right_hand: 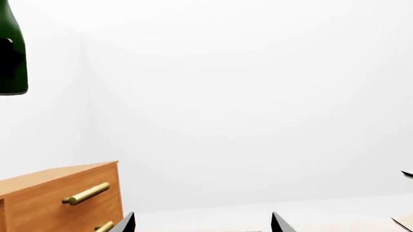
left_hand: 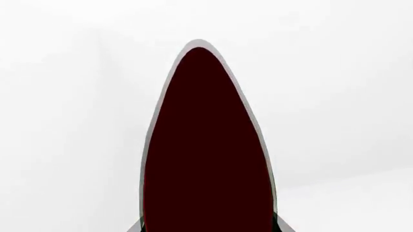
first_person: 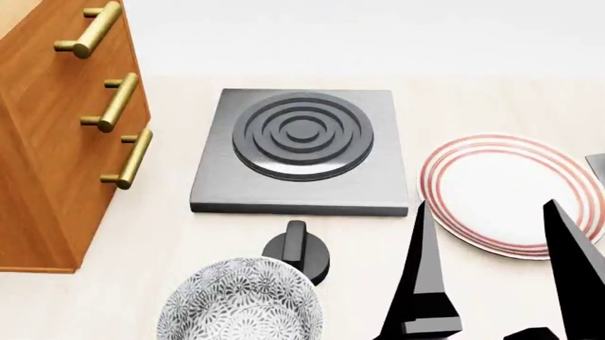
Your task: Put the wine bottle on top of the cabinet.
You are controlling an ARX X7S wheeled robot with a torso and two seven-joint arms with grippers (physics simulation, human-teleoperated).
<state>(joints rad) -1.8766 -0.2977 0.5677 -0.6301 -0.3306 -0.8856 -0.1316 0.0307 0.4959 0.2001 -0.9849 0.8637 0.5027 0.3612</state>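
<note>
Wine bottle (right_hand: 11, 48) hangs high above the cabinet (right_hand: 61, 198), its base clear of the top. Right pincer (first_person: 496, 234) is released over the tabletop (first_person: 170, 248); left pincer's state cannot be told.

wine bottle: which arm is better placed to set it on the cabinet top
Left, probably. The dark green glass wine bottle hangs in mid-air near the orange-brown wooden cabinet and fills the left wrist view, so the left arm likely holds it. The right gripper is open and empty.

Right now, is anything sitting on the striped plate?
No, the striped plate shows only its bare white centre in the head view, with nothing resting on it.
</note>
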